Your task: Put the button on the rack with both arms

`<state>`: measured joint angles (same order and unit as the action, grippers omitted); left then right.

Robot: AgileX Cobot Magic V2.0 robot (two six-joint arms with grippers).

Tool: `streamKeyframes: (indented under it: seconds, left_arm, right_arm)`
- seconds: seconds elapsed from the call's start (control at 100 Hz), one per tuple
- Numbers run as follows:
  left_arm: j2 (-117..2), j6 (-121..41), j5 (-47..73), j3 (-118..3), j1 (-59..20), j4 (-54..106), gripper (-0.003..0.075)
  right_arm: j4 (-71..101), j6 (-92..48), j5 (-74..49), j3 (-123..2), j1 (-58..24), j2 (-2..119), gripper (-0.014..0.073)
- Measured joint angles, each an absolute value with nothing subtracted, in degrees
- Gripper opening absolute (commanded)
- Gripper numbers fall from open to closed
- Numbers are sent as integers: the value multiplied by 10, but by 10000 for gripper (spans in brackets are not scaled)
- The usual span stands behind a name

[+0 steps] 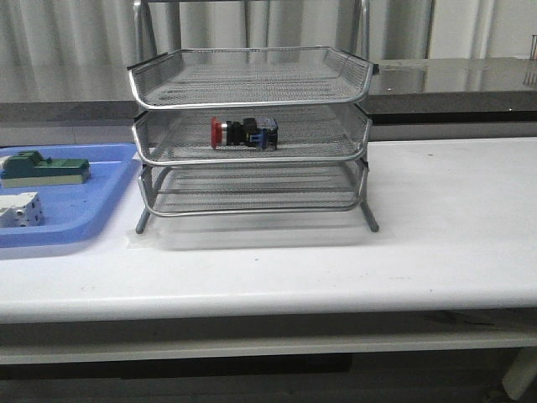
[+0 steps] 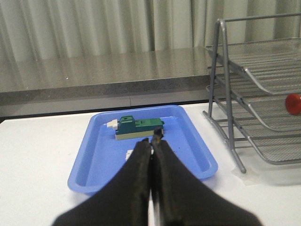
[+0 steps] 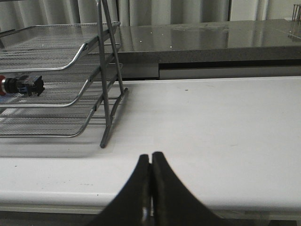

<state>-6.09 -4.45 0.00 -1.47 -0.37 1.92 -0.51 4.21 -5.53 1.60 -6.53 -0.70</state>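
Well, the button [image 1: 244, 133] lies on its side in the middle tier of the rack [image 1: 252, 134], a little above the centre of the front view, red head to the left and blue block to the right. Neither gripper is anywhere near it. The left gripper [image 2: 151, 141] shows at the bottom of its wrist view with fingers pressed together on nothing, over the blue tray [image 2: 146, 146]; the button's red head [image 2: 294, 103] peeks in at the right edge of that view. The right gripper [image 3: 151, 157] is likewise clenched and empty at the bottom of its own view, over the bare white table [image 3: 211, 122], with the button [image 3: 21, 85] far off at the left edge. The rack's top and bottom tiers hold nothing. On the blue tray, at the left edge of the front view, sit a green block-shaped part [image 1: 44, 169] and, nearer the camera, a white boxy part [image 1: 20, 210], apart from each other.
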Motion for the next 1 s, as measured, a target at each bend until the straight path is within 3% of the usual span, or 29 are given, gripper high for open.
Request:
streamKeyframes:
  seconds: [0.29,1.0]
  left_arm:
    - [3,14,0,-1,18,-11,-21]
    - [3,15,0,-1,18,-27,-21]
  right_arm:
    - [-5,42,-55,16,-65,-7,-60]
    - [-5,42,-55,16,-65,-7,-60]
